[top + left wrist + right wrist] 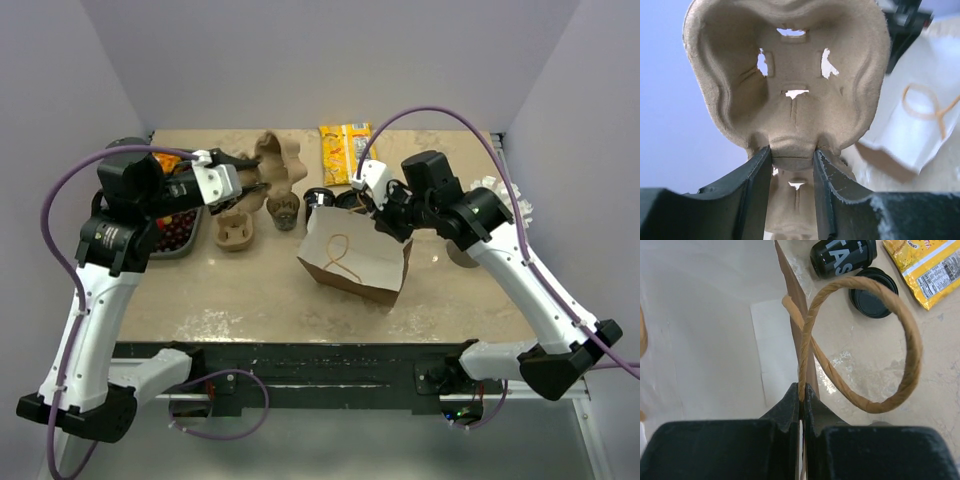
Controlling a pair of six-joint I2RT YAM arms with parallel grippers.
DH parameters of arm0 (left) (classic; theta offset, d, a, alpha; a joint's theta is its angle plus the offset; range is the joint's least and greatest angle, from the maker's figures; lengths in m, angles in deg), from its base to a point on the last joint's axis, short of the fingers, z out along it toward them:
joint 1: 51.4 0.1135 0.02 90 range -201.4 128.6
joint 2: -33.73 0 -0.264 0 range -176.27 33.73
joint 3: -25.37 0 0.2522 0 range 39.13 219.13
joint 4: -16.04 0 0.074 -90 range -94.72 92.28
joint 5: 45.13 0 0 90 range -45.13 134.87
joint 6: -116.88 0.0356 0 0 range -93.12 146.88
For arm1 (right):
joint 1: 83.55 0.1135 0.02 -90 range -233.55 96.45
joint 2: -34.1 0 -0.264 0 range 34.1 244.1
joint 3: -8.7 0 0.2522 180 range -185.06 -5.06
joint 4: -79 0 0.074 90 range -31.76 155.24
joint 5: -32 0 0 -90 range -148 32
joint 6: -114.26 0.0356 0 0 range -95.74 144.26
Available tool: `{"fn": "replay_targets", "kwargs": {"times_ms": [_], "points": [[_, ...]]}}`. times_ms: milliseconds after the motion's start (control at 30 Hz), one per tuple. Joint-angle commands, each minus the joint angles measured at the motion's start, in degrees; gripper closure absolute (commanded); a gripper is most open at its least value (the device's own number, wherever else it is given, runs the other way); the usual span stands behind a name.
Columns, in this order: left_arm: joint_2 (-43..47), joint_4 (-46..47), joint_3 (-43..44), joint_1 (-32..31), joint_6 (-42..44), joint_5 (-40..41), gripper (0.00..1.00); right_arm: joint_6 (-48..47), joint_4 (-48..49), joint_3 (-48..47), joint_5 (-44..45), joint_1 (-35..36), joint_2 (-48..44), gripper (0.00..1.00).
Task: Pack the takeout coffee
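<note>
left tool (792,154): clamped on the narrow middle of the pulp cup carrier (790,60)
right tool (801,391): pinched shut on the paper bag (705,330) rim, at the handle (910,350)
top view: bag mid-bench (250,290), carrier rear-left
right wrist: black cup (842,257), lid (872,292) behind the bag

My left end effector (792,156) pointed inward, jaws clamped on a moulded brown pulp cup carrier (790,85). My right end effector (801,391) was pinched tight on the rim of a white paper bag (705,315).
</note>
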Motion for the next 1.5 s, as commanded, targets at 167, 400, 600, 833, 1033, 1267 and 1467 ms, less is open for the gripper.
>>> {"fn": "replay_targets", "kwargs": {"times_ms": [167,400,600,833,1033,1267,1467], "points": [[-4.5,19.9,-2.6,-14.9,-14.6,-2.1,1.00,4.3,1.3,-5.0,-2.6,-0.1,1.4,0.83],[-3.8,20.1,-4.3,-18.1,-14.7,-0.3,1.00,6.1,2.4,-7.4,-2.6,-0.6,2.6,0.85],[-2.8,21.2,-5.6,-18.6,-15.7,1.2,1.00,7.1,3.2,-6.4,-2.2,-1.8,2.7,1.00],[-1.1,21.1,-5.5,-21.8,-10.5,1.4,1.00,10.4,0.5,-14.3,-8.7,-4.4,5.1,1.00],[-3.9,23.6,-5.4,-30.8,-6.6,4.5,1.00,10.7,0.6,-12.5,-11.2,-4.3,5.0,1.00],[-6.6,23.2,-7.2,-36.6,-1.3,5.3,1.00,10.7,0.5,-10.3,-12.2,-4.4,2.9,1.00],[-8.1,21.0,-8.6,-39.6,7.8,7.5,1.00,10.3,-0.1,-7.9,-12.9,-4.6,1.0,1.00]]}}
